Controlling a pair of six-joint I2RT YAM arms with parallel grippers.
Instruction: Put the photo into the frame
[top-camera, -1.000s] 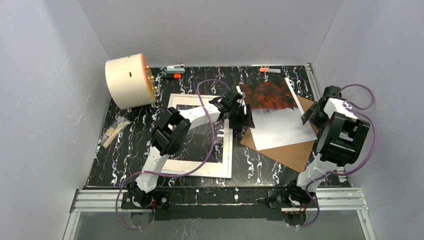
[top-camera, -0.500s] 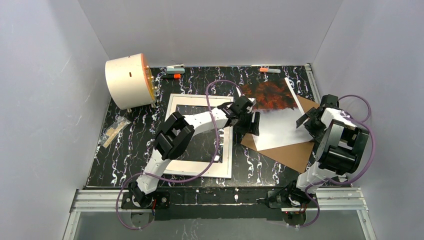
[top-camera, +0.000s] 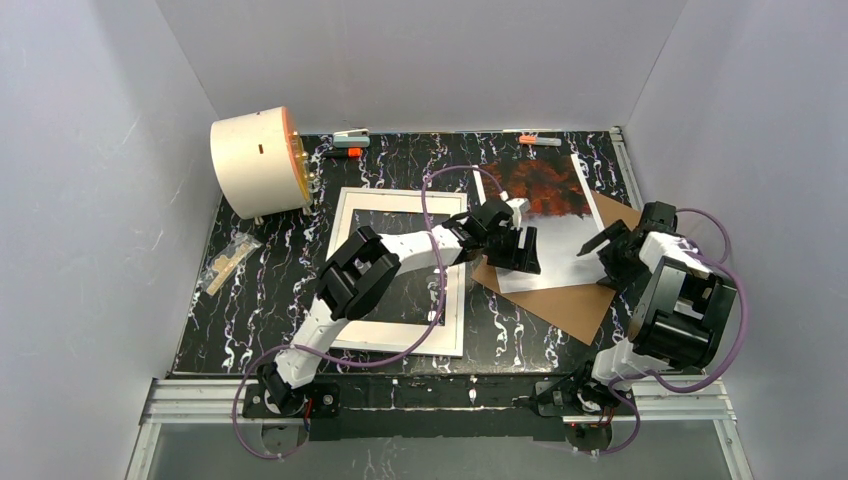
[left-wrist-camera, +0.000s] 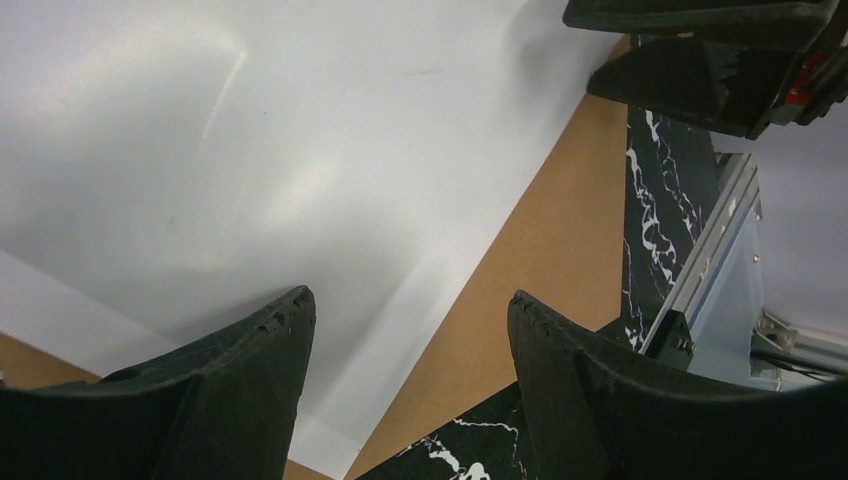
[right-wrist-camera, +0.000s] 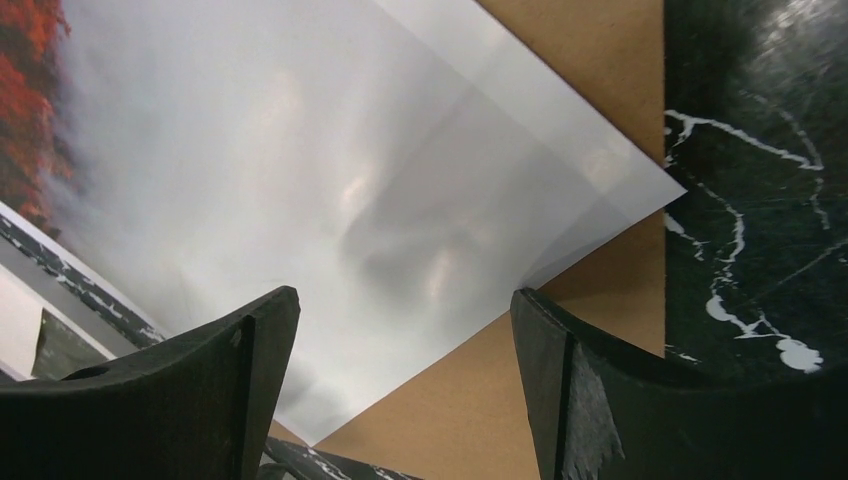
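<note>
The photo, dark red-orange at the far end and misty grey-white at the near end, lies on a brown board at the right of the table. The white frame lies flat at the left centre, apart from it. My left gripper hovers open over the photo's near left edge. In the left wrist view the left gripper has nothing between its fingers, with photo and board below. My right gripper stands open at the photo's right edge. In its wrist view the right gripper straddles the photo's corner.
A white border runs along the photo's sides. A cream cylinder stands at the back left. Orange-handled clips lie along the back edge. A small packet rests at the left. Grey walls close in on three sides.
My left gripper has swung right from the frame's edge to the photo's near left side. The right gripper has come down and inward toward the photo's right edge, its jaws narrowing a little.
</note>
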